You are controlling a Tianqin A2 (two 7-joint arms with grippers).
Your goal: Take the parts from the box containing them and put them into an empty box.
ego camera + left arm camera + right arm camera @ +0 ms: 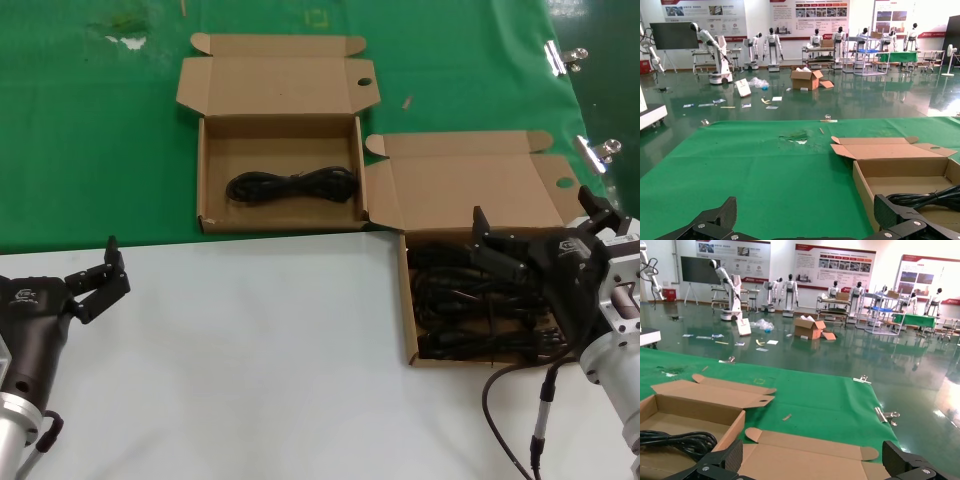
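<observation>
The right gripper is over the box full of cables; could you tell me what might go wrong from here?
1. The cables in the near box lie tangled together, so the right gripper, open above them, may lift several at once or drag one out.
2. A long dangling cable could snag the folded-back lid or a wall of the far box, which already holds one cable.
The left gripper waits open over the table.

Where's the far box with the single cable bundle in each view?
Head view: far box on the green mat, upper centre, one cable bundle inside.
Left wrist view: far box at right edge, lid open.
Right wrist view: far box at lower left.
Shared landmark: that cable bundle.
</observation>
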